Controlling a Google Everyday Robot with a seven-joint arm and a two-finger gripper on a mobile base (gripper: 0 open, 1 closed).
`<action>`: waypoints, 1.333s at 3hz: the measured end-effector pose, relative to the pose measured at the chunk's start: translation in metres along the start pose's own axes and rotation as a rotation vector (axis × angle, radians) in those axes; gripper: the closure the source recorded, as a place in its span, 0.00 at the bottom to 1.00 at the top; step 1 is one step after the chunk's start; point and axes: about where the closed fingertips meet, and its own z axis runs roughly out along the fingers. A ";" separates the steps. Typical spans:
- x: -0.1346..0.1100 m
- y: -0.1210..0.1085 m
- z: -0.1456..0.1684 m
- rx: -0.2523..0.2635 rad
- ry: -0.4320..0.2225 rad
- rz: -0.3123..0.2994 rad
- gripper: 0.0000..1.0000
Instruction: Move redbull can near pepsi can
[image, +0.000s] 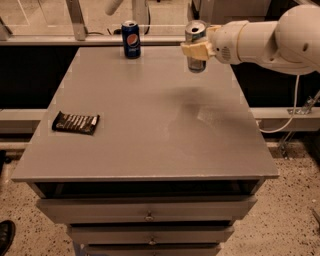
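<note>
Fingers (191, 50) of the gripper (196, 50) clamp the redbull can (195, 31) above the table (150, 150) (lifted, apparently, for carrying toward the pepsi can (131, 39)).

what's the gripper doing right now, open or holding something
Gripper: shut on the redbull can, holding it over the far right of the table, apart from the pepsi can.

Right of pepsi can (131, 40), gripper (194, 50) clasps redbull can (196, 65).
</note>
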 end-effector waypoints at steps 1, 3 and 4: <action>-0.010 -0.026 0.039 0.038 -0.085 0.050 1.00; -0.038 -0.018 0.185 -0.063 -0.152 0.175 1.00; -0.036 -0.014 0.223 -0.092 -0.131 0.201 1.00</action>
